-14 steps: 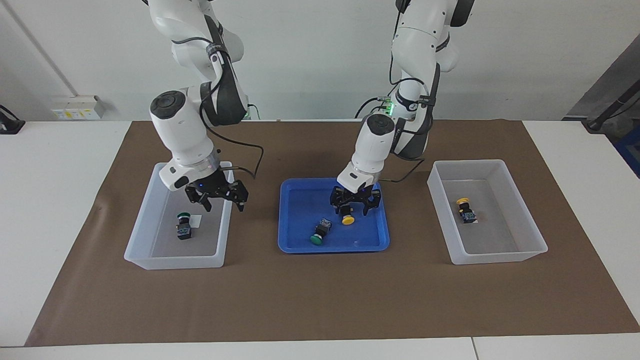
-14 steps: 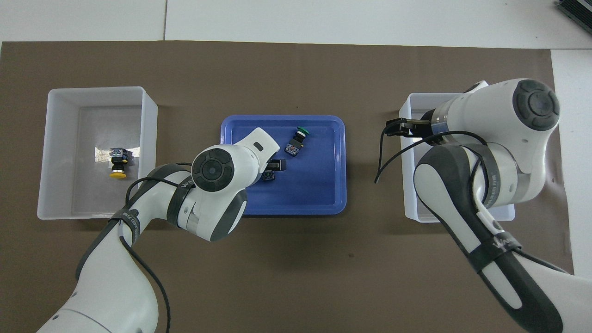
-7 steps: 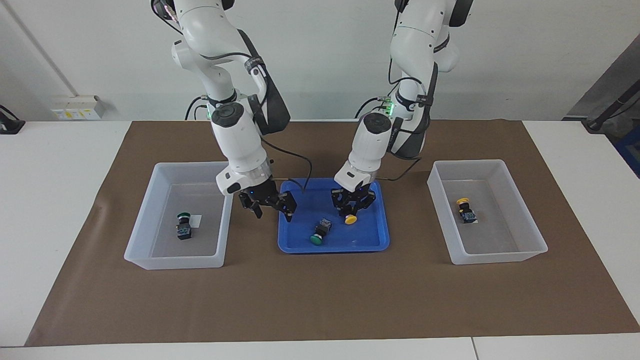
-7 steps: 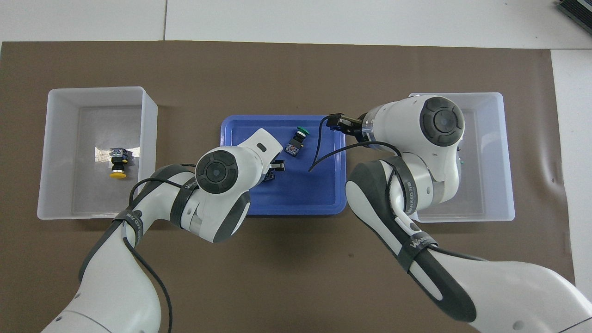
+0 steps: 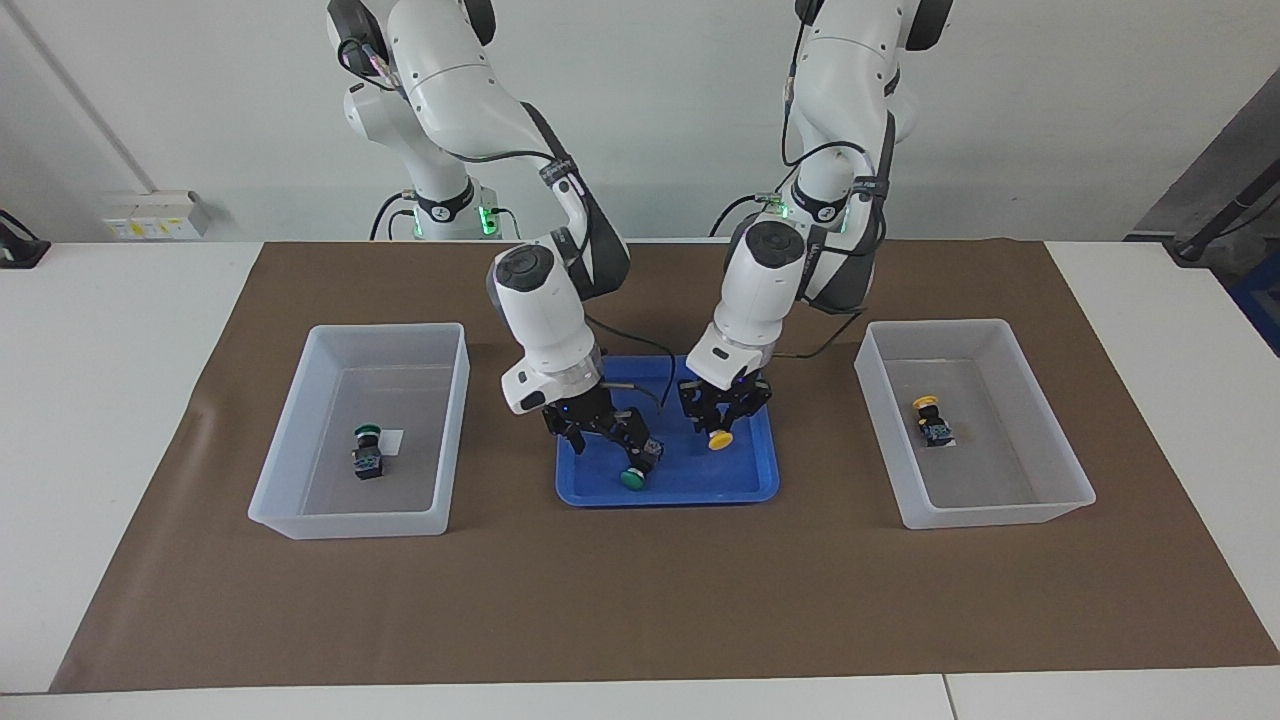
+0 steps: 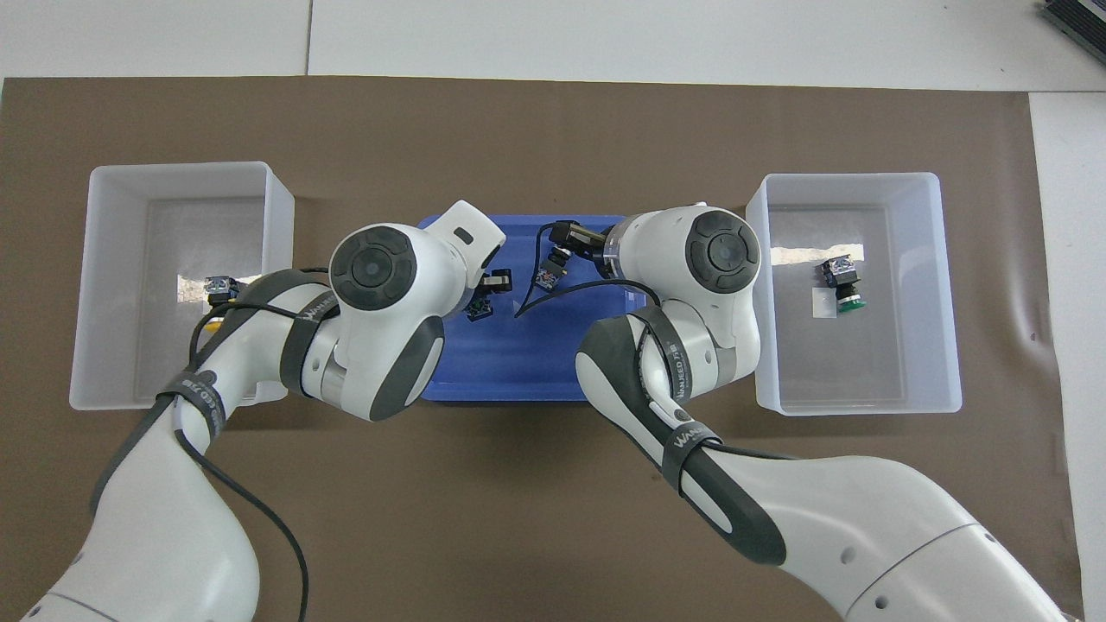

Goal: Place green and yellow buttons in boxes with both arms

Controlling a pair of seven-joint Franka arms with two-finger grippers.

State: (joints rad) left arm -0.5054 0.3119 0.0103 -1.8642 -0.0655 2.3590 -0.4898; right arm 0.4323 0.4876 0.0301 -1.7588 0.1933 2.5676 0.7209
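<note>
My left gripper (image 5: 719,424) is shut on a yellow button (image 5: 718,440) and holds it just above the blue tray (image 5: 700,490). The overhead view shows only this button's dark body (image 6: 477,309) under the left gripper (image 6: 489,290). My right gripper (image 5: 610,448) is open, low over the tray at a green button (image 5: 633,479); whether it touches I cannot tell. The box (image 5: 290,500) at the right arm's end holds a green button (image 5: 367,450). The box (image 5: 1000,515) at the left arm's end holds a yellow button (image 5: 932,420).
A brown mat (image 5: 640,600) covers the white table under both boxes and the tray. From overhead, the left arm partly covers its box (image 6: 112,259) and both arms crowd over the tray (image 6: 536,363). A black cable (image 5: 640,350) hangs between the wrists.
My right arm swung from over its box to the tray and came down at the green button. My left gripper shut on the yellow button and raised it slightly, toward the left arm's end.
</note>
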